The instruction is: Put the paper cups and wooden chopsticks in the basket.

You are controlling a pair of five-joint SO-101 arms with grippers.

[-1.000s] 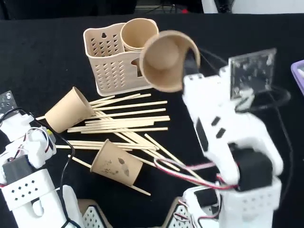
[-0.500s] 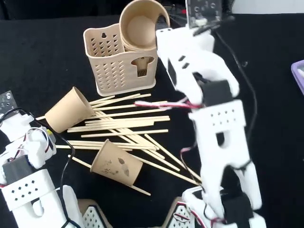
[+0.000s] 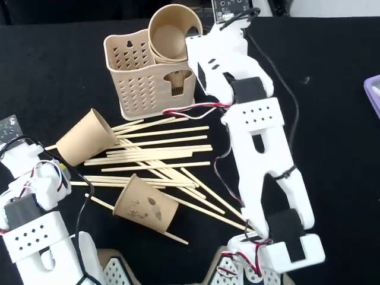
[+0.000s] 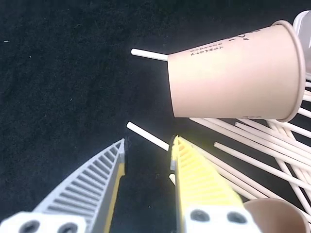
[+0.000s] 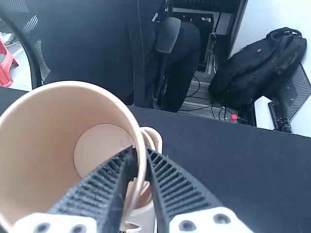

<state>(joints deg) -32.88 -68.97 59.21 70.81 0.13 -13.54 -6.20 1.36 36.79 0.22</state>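
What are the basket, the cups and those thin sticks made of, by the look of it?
Basket: probably moulded plastic, smooth beige, with slotted holes. Paper cups: matte tan paper, rolled rims. Chopsticks: apparently pale bare wood, no sheen.

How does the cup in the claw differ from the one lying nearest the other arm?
The held cup is pinched at its rim by the right claw, above the basket, mouth upward. The lying cup rests on its side on the chopsticks, untouched. Both are brown paper cups.
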